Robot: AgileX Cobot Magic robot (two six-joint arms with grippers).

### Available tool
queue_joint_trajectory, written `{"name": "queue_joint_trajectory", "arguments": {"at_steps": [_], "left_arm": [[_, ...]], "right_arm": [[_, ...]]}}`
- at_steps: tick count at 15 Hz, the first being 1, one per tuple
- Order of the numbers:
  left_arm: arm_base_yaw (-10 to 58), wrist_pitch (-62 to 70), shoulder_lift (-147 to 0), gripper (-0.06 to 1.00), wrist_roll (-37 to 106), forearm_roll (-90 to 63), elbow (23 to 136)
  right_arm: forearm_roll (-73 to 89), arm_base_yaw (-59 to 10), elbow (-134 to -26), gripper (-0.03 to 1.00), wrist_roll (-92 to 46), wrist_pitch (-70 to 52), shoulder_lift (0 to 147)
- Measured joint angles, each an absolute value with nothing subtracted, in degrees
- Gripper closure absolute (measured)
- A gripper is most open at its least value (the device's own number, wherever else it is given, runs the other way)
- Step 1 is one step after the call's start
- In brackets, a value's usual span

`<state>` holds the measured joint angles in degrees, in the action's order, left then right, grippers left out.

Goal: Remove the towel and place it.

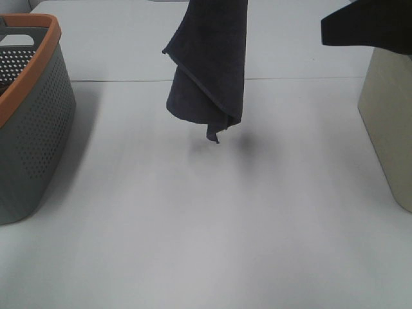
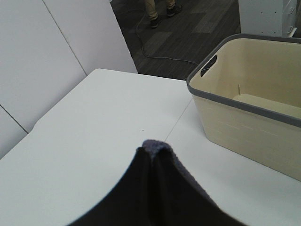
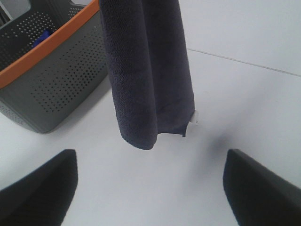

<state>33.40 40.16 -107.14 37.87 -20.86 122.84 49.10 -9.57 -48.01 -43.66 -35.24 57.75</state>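
The towel (image 1: 209, 71) is a dark charcoal cloth hanging in folds in the air above the white table (image 1: 193, 225), its top going out of the high view. In the left wrist view the towel (image 2: 157, 188) bunches up right where my left gripper's fingers sit, hiding them; the gripper holds it. In the right wrist view the towel (image 3: 146, 70) hangs in front, with its small white tag (image 3: 196, 117) near the lower edge. My right gripper (image 3: 150, 162) is open and empty, fingers wide apart, to the right of the towel. Its dark body (image 1: 370, 26) shows at the top right.
A grey perforated basket with an orange rim (image 1: 32, 129) stands at the left edge; it also shows in the right wrist view (image 3: 51, 70) with something blue (image 3: 42, 36) inside. A beige basket with a grey rim (image 2: 249, 108) stands at the right edge (image 1: 393, 122).
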Motion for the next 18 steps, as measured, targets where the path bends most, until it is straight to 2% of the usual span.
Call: {"name": "queue_joint_trajectory", "arguments": {"at_steps": [1,4,6,9,12,14,18], "left_arm": [[33.40,39.71,-107.54,0.94,37.87,-20.74,122.84],[33.40,39.08,-108.69,0.94,37.87,-20.00,123.07],[33.40,38.85,-108.80,0.94,37.87,-19.82,123.13],[33.40,38.85,-108.80,0.94,37.87,-18.45,123.13],[33.40,38.85,-108.86,0.94,37.87,-18.28,123.13],[33.40,38.79,-108.92,0.94,37.87,-18.16,123.13],[33.40,38.62,-109.49,0.94,37.87,-15.41,123.13]], "right_arm": [[50.99,-10.60,-48.01,0.22,-45.09,-34.55,59.76],[52.20,-20.17,-48.01,0.22,-47.10,-27.22,65.49],[52.43,-26.93,-48.01,0.22,-47.10,-18.45,69.67],[54.49,-33.29,-48.07,0.22,-47.10,-3.04,75.11],[57.52,-35.75,-50.48,0.22,-46.24,8.54,80.62],[58.10,-35.87,-52.88,0.22,-43.83,10.66,83.54],[58.27,-35.92,-56.04,0.29,-41.25,9.11,86.40]]}}
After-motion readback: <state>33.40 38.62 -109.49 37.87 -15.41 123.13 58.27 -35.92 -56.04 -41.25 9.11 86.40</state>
